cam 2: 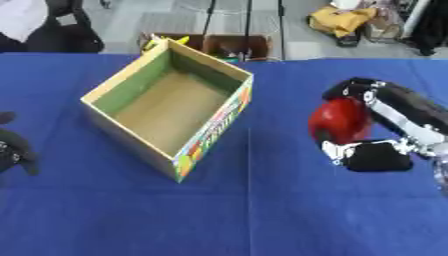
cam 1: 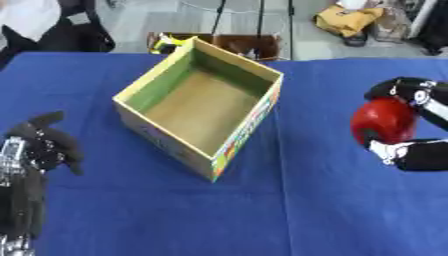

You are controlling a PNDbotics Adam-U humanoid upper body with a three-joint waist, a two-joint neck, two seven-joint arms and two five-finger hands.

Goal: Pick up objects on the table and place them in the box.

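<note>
With the red ball [cam 2: 339, 120] already caught in our right hand [cam 2: 372, 131], we judge that we are in the carry step: the pick looks done and the drop into the box [cam 2: 131, 80] is what remains. The ball is clear of the blue table [cam 2: 262, 210]. It sits well to the right of the box, which stands open and looks bare inside, its near corner pointing toward us.

Next we need to move the ball leftward, raise it above the box's near right wall, bring it over the brown floor inside, and only then release.

Our right fingers [cam 2: 354, 89] curl over the top of the ball while the thumb side closes under it, so the ball is gripped between them. Our left hand [cam 1: 39, 145] rests idle at the left edge, fingers loosely spread, holding nothing.
</note>
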